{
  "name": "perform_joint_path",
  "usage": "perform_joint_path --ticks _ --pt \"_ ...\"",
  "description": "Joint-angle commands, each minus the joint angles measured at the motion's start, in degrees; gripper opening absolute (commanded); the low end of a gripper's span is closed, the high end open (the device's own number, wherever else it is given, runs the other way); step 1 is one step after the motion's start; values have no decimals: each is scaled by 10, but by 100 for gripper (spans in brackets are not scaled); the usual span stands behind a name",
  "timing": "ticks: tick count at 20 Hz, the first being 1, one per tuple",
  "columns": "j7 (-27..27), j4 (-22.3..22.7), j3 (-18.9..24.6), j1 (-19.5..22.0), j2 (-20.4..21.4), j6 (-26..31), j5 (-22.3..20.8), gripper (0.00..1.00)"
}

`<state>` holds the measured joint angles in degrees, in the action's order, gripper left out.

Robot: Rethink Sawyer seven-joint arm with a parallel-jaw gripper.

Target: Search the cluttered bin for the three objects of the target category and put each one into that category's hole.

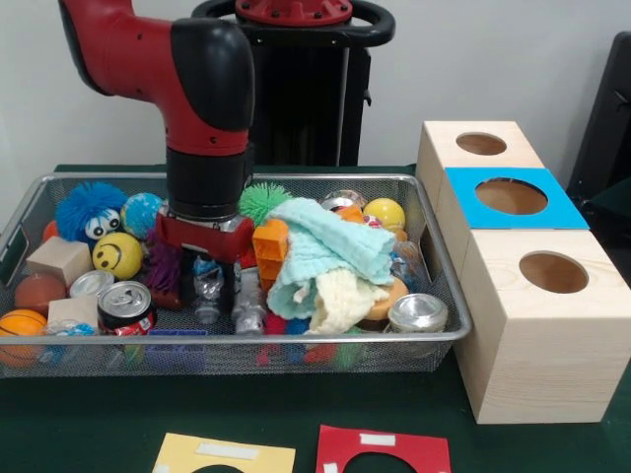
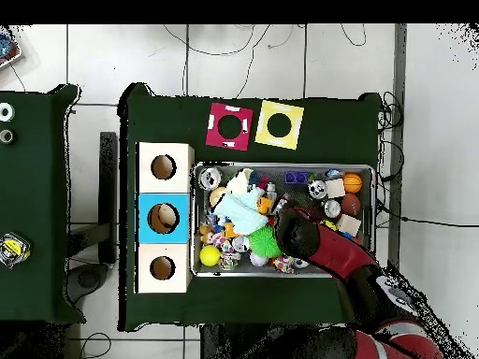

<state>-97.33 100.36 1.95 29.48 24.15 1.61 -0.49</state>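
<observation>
Green cloth covers the table (image 1: 59,434), which stands on a pale tiled floor (image 2: 103,65) crossed by cables. Three wooden boxes (image 1: 537,335) with round holes sit just beside the wire bin (image 1: 325,347); the middle one has a blue top (image 1: 513,197). Red and black, the arm (image 1: 197,89) reaches down into the bin's middle, its gripper (image 1: 205,258) buried among the clutter, so whether it is apart or together cannot be told. A crushed plastic bottle (image 1: 207,291) lies right below it, a soda can (image 1: 126,307) near its side.
</observation>
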Motion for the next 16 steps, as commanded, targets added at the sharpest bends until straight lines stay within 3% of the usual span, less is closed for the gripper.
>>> perform_joint_path --ticks 1,9,16 --pt "-63 126 21 -44 55 221 9 0" --pt "-53 81 -33 -77 104 282 -1 0" --pt "-19 24 -59 -67 109 320 -26 0"
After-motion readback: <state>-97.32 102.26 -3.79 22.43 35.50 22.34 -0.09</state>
